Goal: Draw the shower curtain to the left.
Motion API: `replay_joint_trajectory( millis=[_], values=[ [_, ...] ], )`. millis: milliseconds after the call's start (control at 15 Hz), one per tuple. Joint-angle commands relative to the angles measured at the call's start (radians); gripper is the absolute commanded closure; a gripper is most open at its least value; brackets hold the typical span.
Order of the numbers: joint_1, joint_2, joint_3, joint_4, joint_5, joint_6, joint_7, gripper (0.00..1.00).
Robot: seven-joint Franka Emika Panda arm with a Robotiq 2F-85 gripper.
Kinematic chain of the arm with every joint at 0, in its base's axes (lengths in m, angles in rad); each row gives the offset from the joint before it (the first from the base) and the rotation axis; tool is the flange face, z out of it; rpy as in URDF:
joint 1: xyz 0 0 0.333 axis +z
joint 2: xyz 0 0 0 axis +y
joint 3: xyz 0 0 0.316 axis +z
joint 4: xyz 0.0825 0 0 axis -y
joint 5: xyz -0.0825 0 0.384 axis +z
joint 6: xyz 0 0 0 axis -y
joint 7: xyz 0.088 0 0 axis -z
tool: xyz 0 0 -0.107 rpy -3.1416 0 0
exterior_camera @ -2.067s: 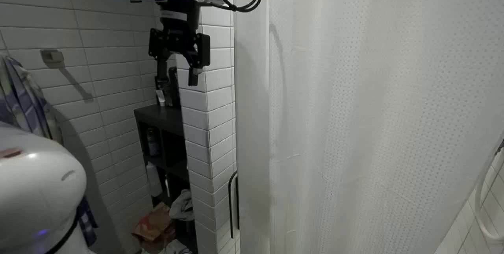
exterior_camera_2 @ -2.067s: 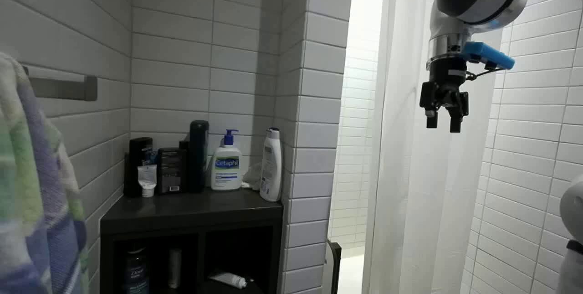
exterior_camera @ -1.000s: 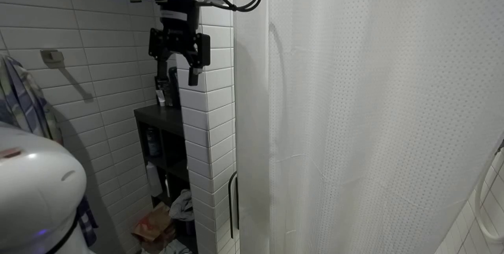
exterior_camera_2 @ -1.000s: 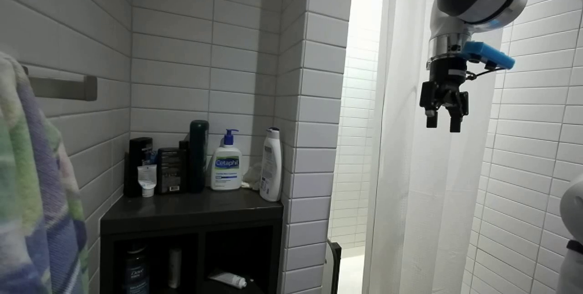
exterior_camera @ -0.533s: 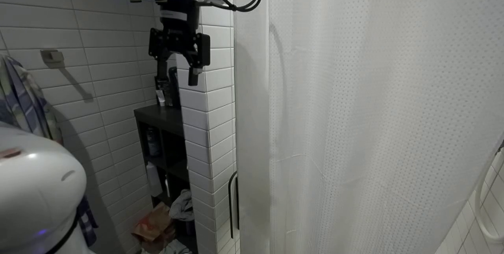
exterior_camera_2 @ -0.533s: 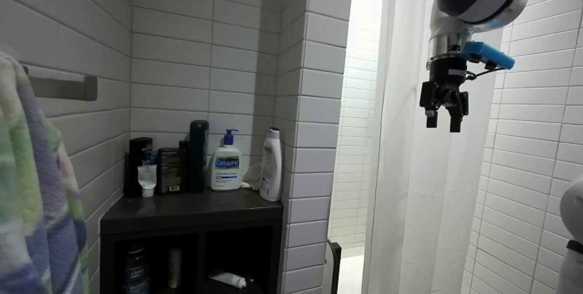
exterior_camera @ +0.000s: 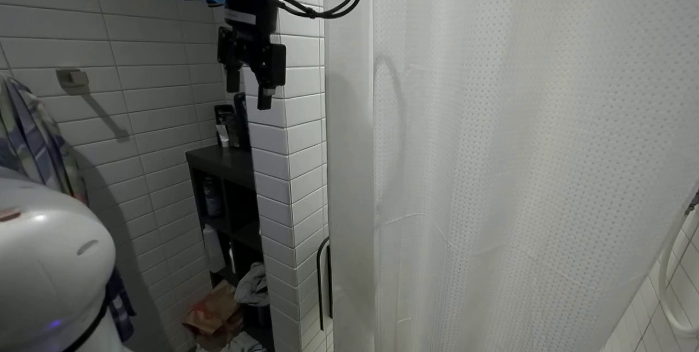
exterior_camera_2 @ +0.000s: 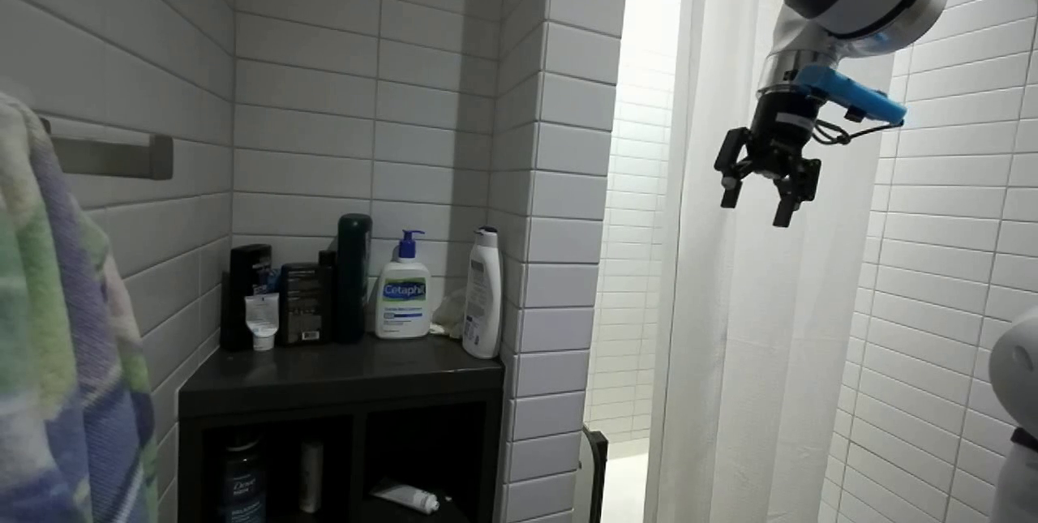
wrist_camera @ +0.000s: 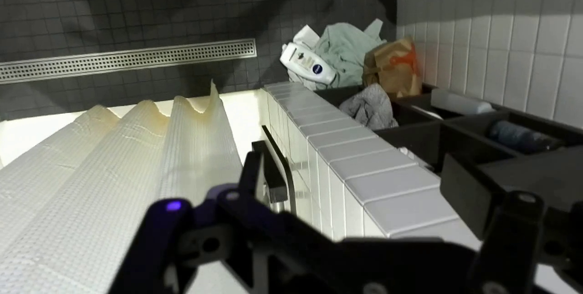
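Note:
The white shower curtain (exterior_camera: 491,166) hangs in soft vertical folds and fills the right half of an exterior view. It also hangs behind my arm in an exterior view (exterior_camera_2: 754,361), with a bright gap between its left edge and the white tiled pillar. In the wrist view the curtain (wrist_camera: 123,184) is on the left, outside my left finger. My gripper (exterior_camera: 249,98) is open and empty, and shows before the pillar there. In an exterior view the gripper (exterior_camera_2: 756,212) is tilted, in front of the curtain. In the wrist view the open jaws (wrist_camera: 378,177) have the pillar between them.
The tiled pillar (exterior_camera_2: 559,263) stands beside the dark shelf unit (exterior_camera_2: 340,381), which has several bottles on top. A black-edged fixture (wrist_camera: 273,171) is inside the shower by the pillar. A towel (exterior_camera_2: 65,328) hangs at left. A bag (wrist_camera: 396,66) and cloths lie on the floor.
My arm stood still, then in the last half second the gripper tilted and moved slightly up and toward the pillar. It has stayed open. The curtain has not visibly moved.

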Motion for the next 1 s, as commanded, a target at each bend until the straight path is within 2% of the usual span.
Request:
replay_joint_trajectory(
  millis=[0, 933],
  values=[
    [-0.063, -0.031, 0.041, -0.039, 0.048, 0.127, 0.115, 0.00],
    [-0.266, -0.060, 0.191, -0.159, -0.009, 0.709, 0.565, 0.00]
  ],
)
